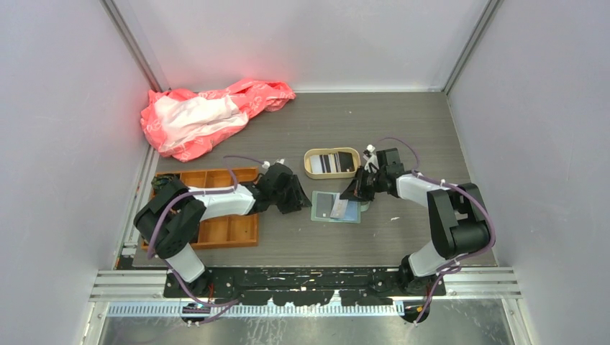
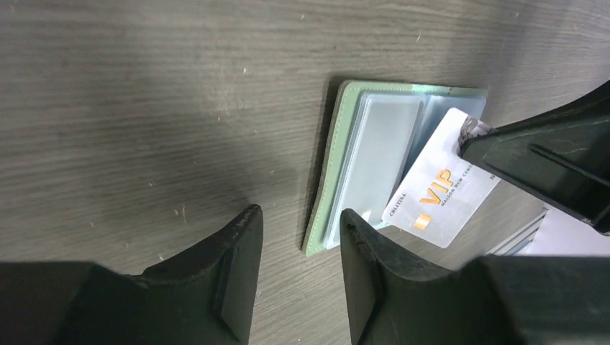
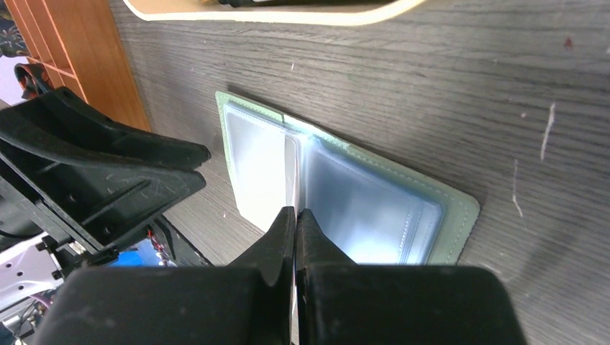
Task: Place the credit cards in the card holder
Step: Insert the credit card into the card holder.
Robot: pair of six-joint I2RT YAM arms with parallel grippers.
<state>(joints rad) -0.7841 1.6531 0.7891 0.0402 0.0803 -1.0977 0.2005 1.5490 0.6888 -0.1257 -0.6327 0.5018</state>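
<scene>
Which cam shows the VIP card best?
Left wrist: the card faces the lens, print readable, pinched by the right gripper over the holder. Top view: a tiny pale patch. Right wrist: edge-on between the fingers, barely visible.

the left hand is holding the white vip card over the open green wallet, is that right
Not quite: the right hand is the one shut on the white vip card over the open green wallet. The left wrist view shows the left hand open and empty at the wallet's edge, with the other hand pinching the card.
</scene>
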